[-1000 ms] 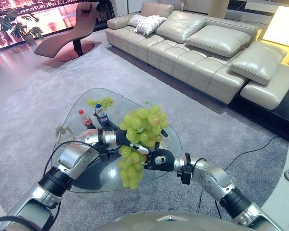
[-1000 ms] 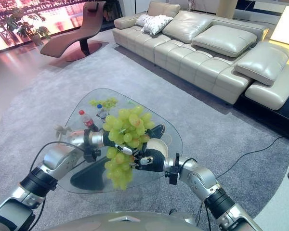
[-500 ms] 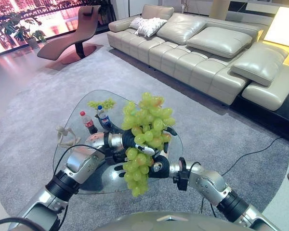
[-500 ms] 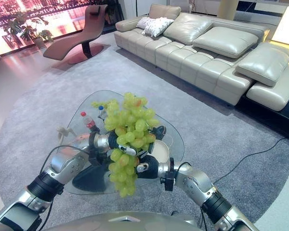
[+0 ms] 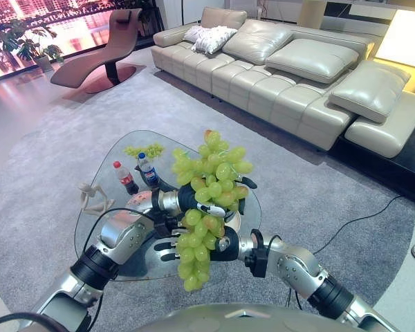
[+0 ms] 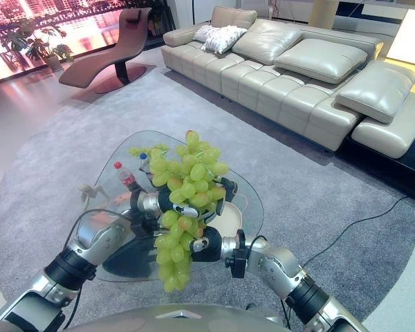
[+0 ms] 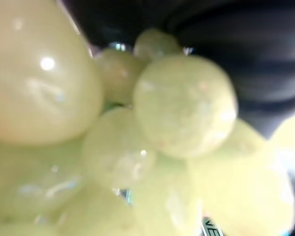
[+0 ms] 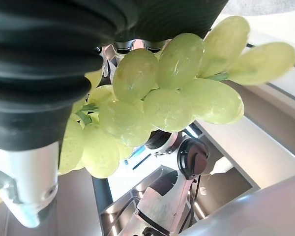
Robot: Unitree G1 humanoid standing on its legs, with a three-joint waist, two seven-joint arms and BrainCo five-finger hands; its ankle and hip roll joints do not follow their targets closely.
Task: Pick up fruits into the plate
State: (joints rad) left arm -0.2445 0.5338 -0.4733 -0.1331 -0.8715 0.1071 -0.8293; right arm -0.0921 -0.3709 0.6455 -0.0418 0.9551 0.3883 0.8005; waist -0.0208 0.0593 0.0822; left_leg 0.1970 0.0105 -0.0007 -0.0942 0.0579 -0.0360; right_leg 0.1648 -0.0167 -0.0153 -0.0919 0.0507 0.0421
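Both hands meet at your big bunch of grapes (image 5: 206, 200), lifted above the glass counter (image 5: 117, 162): left hand (image 5: 171, 201) and right hand (image 5: 225, 247) cradle its weight, finger closure hidden. Plate (image 6: 229, 216) sits just beyond.

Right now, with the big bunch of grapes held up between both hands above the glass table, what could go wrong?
1. The grape bunch hangs loose below the left hand and right hand; a grape may tear off and drop onto the glass table.
2. The bunch hides most of the plate, so it could be set down off the rim.
3. Two bottles stand close behind; a wide swing could topple them.
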